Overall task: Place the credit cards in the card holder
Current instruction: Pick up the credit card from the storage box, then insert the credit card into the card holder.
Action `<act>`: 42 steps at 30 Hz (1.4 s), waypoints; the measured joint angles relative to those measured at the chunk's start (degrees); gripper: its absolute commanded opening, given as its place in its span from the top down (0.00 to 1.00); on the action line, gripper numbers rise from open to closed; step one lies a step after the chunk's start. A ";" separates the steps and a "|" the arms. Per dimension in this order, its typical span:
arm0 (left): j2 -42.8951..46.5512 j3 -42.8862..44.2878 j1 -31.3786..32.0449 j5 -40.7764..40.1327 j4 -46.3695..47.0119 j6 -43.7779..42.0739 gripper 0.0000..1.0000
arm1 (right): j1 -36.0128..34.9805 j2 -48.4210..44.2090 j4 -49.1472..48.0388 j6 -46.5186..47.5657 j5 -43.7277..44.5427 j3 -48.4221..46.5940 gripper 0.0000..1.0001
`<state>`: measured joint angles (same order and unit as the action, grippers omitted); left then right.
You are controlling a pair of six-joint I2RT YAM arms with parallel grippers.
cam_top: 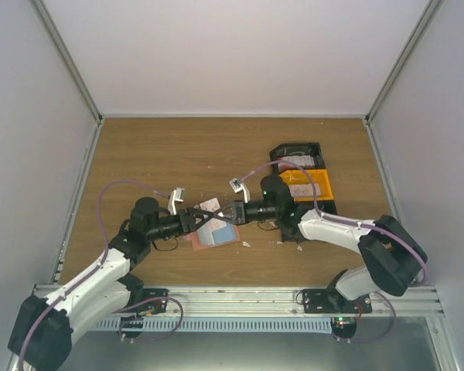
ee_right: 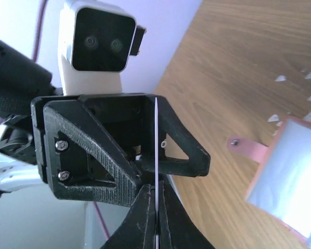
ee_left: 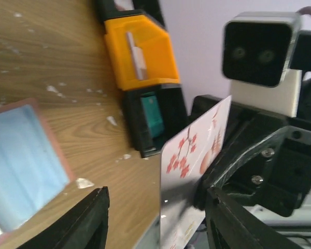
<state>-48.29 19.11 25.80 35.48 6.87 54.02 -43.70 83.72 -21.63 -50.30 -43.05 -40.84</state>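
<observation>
White with red blossoms, one credit card is held roughly flat above the desk, clamped between the right fingers, which press together on its thin side. The left fingers are apart, one on each side of this card. Whether they touch it I cannot tell. The card holder lies open on the desk just below, pale blue inside up, and the orange bin is near.

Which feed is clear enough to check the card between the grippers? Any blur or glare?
Top external: evenly lit, sharp, but the card is tiny. Left wrist: soft blur, blossom print readable. Right wrist: card edge-on, a thin line; card holder washed out pale.
</observation>
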 measured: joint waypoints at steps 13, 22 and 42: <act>8.11 -4.90 0.74 5.62 9.07 7.41 1.00 | -1.55 -3.54 -13.55 -10.08 -4.70 8.20 0.90; 7.48 -5.57 0.76 0.87 2.75 5.53 1.00 | -1.70 -5.16 1.68 -1.70 4.55 5.27 0.55; -14.32 -5.29 -3.76 -2.36 1.81 -4.94 1.00 | -13.88 18.53 44.96 13.33 52.61 -18.23 0.60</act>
<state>-62.61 13.82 22.04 33.12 8.69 49.08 -57.58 102.26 23.33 -36.97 9.56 -59.07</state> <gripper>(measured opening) 0.026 0.439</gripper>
